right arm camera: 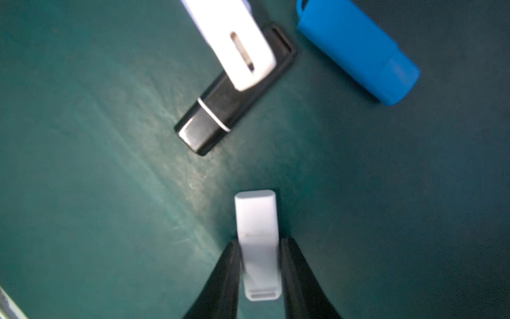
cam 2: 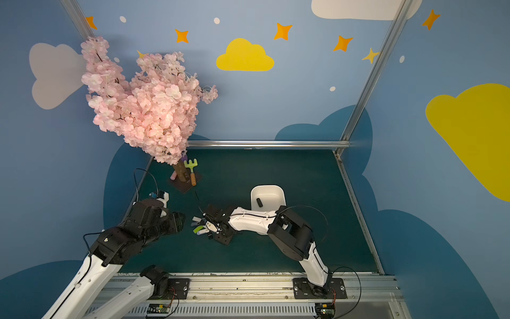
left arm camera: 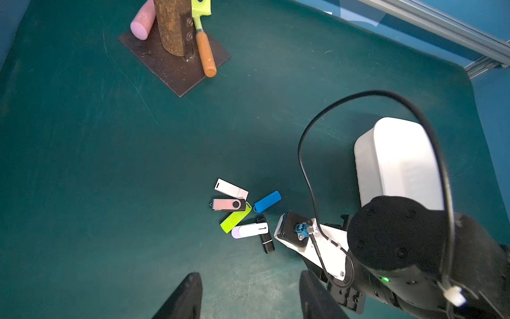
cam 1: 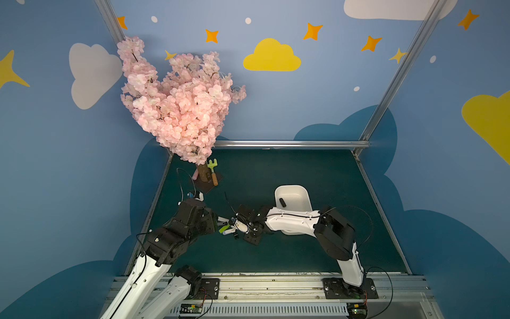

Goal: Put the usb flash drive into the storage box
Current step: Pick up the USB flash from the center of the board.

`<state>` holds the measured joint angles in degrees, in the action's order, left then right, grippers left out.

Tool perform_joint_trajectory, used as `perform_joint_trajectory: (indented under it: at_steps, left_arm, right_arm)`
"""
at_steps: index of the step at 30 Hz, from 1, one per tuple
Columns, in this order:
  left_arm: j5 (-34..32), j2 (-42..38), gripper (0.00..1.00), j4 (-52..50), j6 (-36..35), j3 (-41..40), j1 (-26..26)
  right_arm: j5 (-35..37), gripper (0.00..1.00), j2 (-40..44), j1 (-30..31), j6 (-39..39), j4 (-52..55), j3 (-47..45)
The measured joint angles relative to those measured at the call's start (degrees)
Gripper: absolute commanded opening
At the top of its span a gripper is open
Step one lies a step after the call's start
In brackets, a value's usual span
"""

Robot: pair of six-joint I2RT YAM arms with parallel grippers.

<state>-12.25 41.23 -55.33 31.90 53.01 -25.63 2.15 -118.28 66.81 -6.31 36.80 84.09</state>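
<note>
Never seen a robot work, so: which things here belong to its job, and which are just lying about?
Job: storage box; black flash drive inside it; pale grey flash drive in the right gripper; heap of flash drives.
Lying about: blossom tree; toy rake; pink cylinder.

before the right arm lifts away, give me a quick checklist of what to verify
1. Drive in grip: ok. The light grey drive sits in the right hand, a finger against each side.
2. Drive off the mat: cannot tell.
3. Neighbours clear: ok. The black drive, white drive and blue drive lie apart from the gripped one.
4. Left hand free: ok. It is open and empty.
5. Room in the box: ok. One dark drive lies inside; the near end is hidden under the right arm.
</note>
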Motion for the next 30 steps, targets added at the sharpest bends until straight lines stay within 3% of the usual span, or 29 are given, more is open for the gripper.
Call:
perform_joint_trajectory:
  at_steps: [10, 16, 19, 23, 26, 30]
  left_arm:
    - [0.09, -0.09, 0.60, 0.15, -0.20, 0.00, 0.02]
    - [1.03, -0.09, 0.61, 0.39, -0.22, 0.00, 0.02]
    - [1.44, 0.11, 0.61, 0.59, -0.24, 0.00, 0.02]
    - [1.84, 0.42, 0.61, 0.63, -0.26, -0.02, 0.02]
    - [1.97, 0.44, 0.61, 0.85, -0.24, -0.13, 0.02]
    - [1.97, 0.44, 0.61, 0.98, -0.24, -0.24, 0.02]
  right_arm:
    - [-0.07, 0.13, 0.79, 0.02, 0.79, -0.52, -0.59]
    - [-1.81, 0.13, 12.92, -2.21, 4.39, -2.16, -5.14]
    - [-1.38, 0.13, 22.84, -6.36, 6.67, -4.07, -6.75]
    - [1.03, 0.13, 32.57, -16.20, 10.67, -6.49, -9.88]
    - [2.21, 0.14, 34.71, -24.55, 14.80, -7.23, -13.09]
    - [3.30, 0.14, 33.00, -30.93, 19.54, -7.39, -17.62]
